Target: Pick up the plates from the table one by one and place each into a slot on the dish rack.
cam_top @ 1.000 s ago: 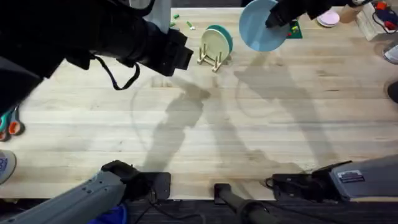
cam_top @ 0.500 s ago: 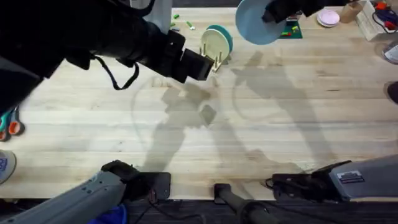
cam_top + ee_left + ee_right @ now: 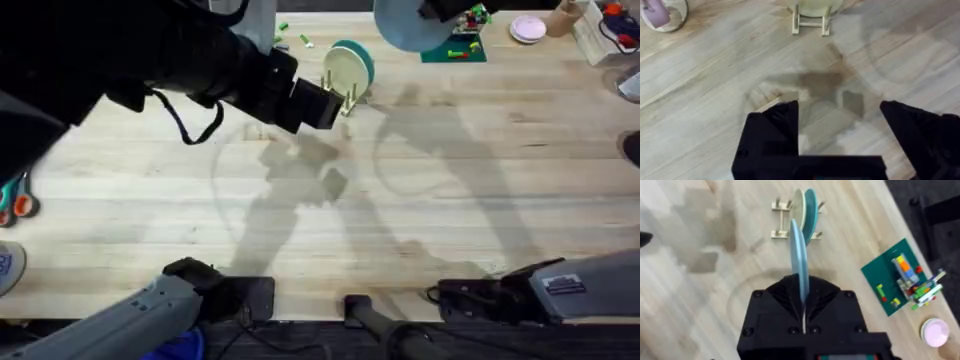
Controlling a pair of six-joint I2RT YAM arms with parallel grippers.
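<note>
Right gripper (image 3: 803,300) is clamped on the round pale blue plate (image 3: 799,255) edge-on, top centre overhead; left gripper (image 3: 840,125) hangs wide open.

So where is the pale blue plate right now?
The pale blue plate is off the table, clamped on edge in the right gripper, at the overhead view's far edge, right of the dish rack and beside the green baseplate.

Dark floor (image 3: 935,210) lies beyond the far edge, and soft shadows (image 3: 300,190) cross pale wood
</note>
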